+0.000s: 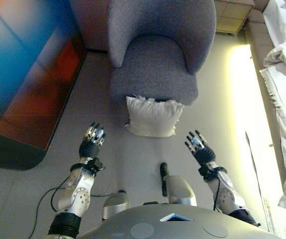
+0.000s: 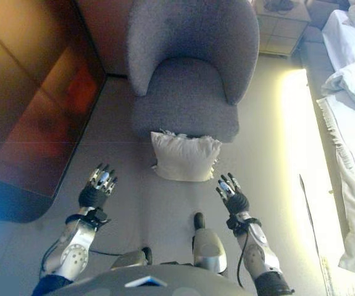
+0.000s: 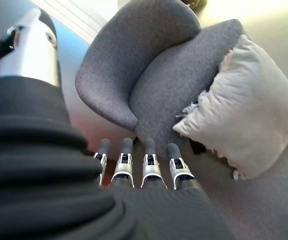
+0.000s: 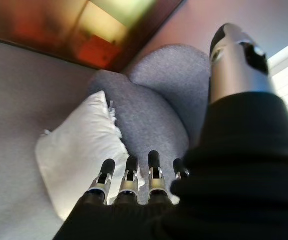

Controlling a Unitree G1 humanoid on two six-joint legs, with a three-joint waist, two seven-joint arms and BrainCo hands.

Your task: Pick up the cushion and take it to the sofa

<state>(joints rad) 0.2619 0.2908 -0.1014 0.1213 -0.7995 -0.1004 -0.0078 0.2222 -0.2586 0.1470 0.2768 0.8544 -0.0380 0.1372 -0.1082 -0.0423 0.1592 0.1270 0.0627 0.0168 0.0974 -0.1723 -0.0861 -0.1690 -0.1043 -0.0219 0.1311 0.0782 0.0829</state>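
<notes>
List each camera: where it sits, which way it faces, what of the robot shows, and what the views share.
Left eye view: on the head, looking down at the white cushion leaning on the grey armchair; the left hand and right hand are raised, fingers open.
Right eye view: beside it, same scene, barely offset.
Left wrist view: on the left wrist, looking along straight fingers toward armchair and cushion.
Right wrist view: on the right wrist, looking along its fingers at the same pair.
Shared: all four show cushion and armchair.

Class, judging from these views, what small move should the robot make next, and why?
Probably bring both open hands inward to the cushion's sides: the left hand and right hand flank it without touching, and it leans on the floor against the grey armchair.
</notes>
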